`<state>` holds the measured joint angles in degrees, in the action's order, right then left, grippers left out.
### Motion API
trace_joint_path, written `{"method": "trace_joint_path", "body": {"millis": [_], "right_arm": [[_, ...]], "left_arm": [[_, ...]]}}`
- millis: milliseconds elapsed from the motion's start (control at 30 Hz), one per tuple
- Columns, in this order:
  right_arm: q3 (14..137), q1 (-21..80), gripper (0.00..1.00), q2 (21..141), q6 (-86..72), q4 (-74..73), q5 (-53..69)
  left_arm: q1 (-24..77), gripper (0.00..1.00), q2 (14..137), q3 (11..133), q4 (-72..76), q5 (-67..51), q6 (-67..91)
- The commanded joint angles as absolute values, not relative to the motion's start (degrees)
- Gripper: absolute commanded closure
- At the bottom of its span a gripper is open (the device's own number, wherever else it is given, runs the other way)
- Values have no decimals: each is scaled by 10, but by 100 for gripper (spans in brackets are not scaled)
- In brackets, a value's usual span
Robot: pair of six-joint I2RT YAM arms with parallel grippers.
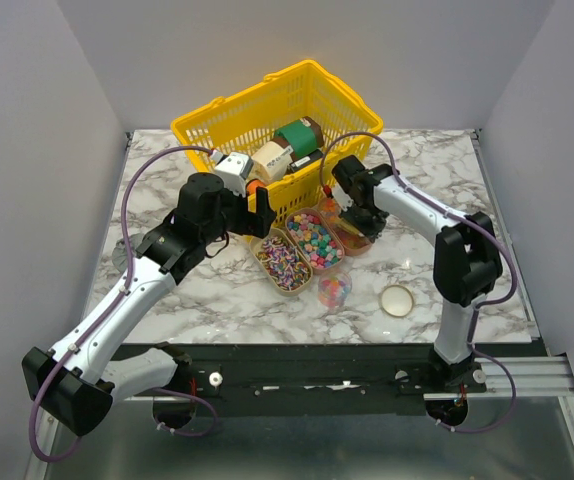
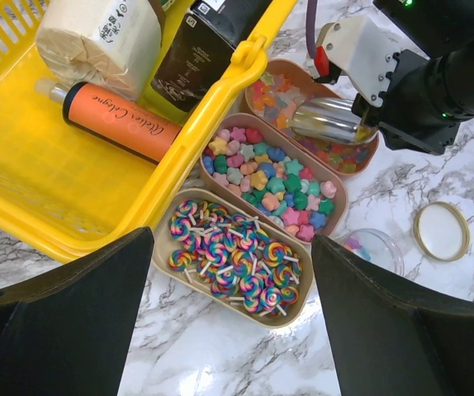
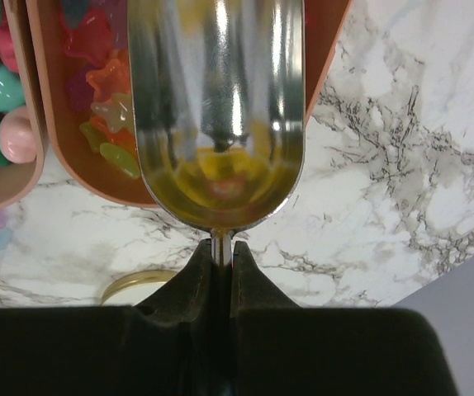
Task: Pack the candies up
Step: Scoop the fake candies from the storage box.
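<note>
While looking down from above, noting three oblong trays lying side by side at desk centre, just at 6 o'clock of the yellow basket. Seeing the candies heaped in all three:
- swirl lollies filling the 9 o'clock tray
- star pieces in pink, green, blue and yellow filling the middle tray
- translucent gummies lying in the 3 o'clock tray

Spotting more candies sitting in a small clear jar at 6 o'clock of the trays. Also spotting a round lid lying apart at 3 o'clock of the jar.

Recording left jaws standing wide, gripping nothing, hovering above the lollies and the basket rim. Recording right jaws pinching narrow on the thin handle of a metal scoop, and noting its bowl hanging over the near end of the gummy tray. Seeing a yellowish tint inside the bowl; candy or reflection, unable to tell.

Noticing an orange tube lying in the basket among bottles.
</note>
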<state>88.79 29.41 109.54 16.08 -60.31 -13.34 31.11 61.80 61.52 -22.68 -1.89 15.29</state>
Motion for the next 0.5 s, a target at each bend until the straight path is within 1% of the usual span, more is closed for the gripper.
{"method": "trace_joint_path", "body": {"millis": [0, 267, 467], "right_arm": [[903, 307, 99, 1133, 174, -578, -123], [910, 309, 99, 1155, 168, -532, -136], [889, 309, 99, 1161, 156, -469, -116]], "left_arm": [[305, 7, 611, 625, -232, -4, 156], [302, 7, 613, 627, -236, 10, 156], [301, 7, 614, 630, -237, 11, 157]]}}
